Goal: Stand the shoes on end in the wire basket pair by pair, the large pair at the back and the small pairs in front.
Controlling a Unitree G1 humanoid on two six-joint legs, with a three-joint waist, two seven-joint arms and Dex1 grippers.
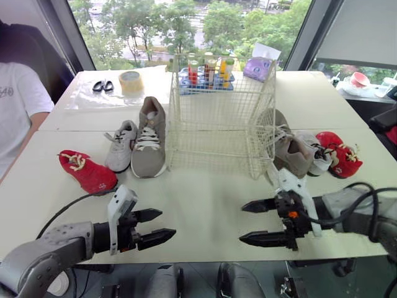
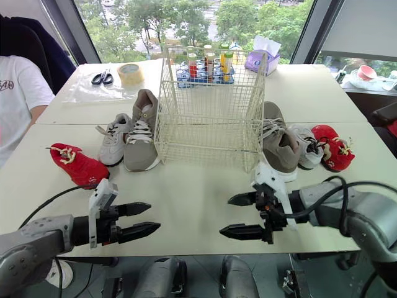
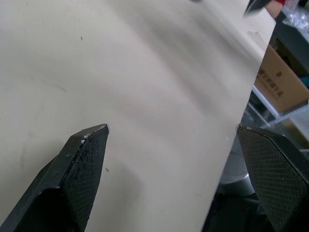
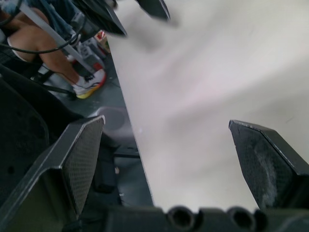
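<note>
Overhead, you're seeing the wire basket (image 1: 217,121) sitting empty, the left shoes (image 1: 149,143) and right shoes (image 1: 291,152) lying beside it, well beyond the left gripper (image 1: 167,223) and right gripper (image 1: 242,221). Left wrist: fingers (image 3: 79,169) are gaping wide, gripping nothing above the table (image 3: 145,87). Right wrist: fingers (image 4: 263,159) are gaping likewise.

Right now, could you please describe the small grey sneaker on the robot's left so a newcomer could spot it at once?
Start at the wire basket mid-table; a large taupe shoe lies beside its left side. The sneaker lies just outside that shoe: pale grey, laced, shorter than its taupe neighbour and unlike the red shoe farther out.
</note>
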